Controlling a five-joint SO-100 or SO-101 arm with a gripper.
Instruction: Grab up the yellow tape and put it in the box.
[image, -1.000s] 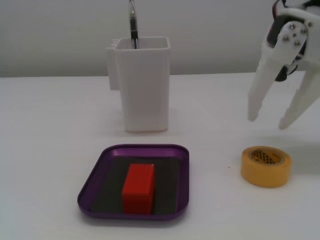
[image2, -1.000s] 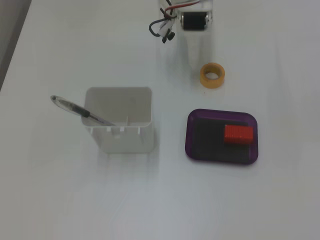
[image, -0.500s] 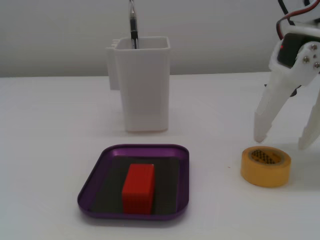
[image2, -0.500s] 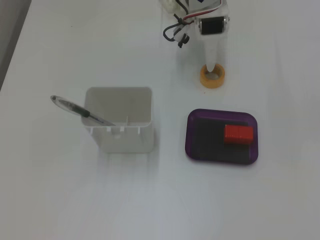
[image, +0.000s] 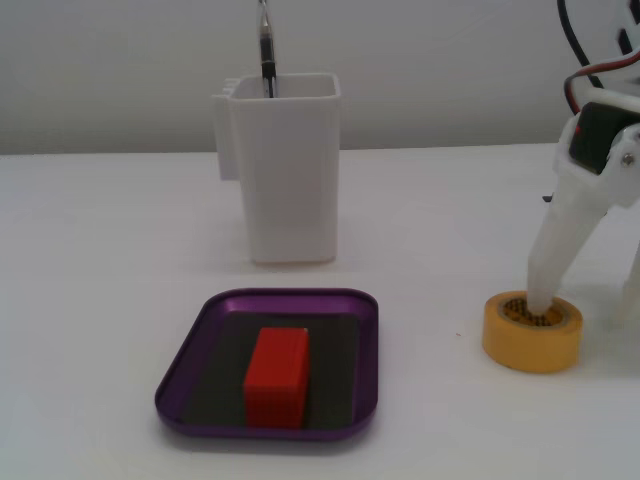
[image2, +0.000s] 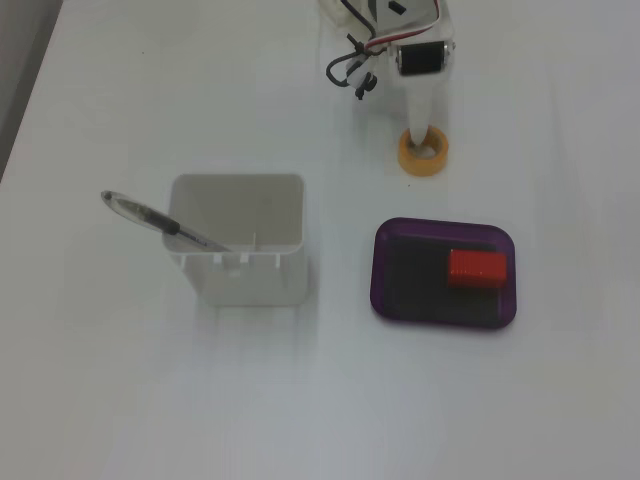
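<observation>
Nearest the camera in a fixed view, the purple box (image: 268, 420) lay on the white table (image: 100, 300) well to the gripper's left, a red block (image: 277, 377) on its dark floor. Farther back, the gripper (image: 585, 305) stood open, one white finger (image: 552, 262) in the yellow tape (image: 532, 332) core, the other outside, blurred. Beyond stood a white container (image: 290, 170) holding a pen (image: 266, 50).
</observation>
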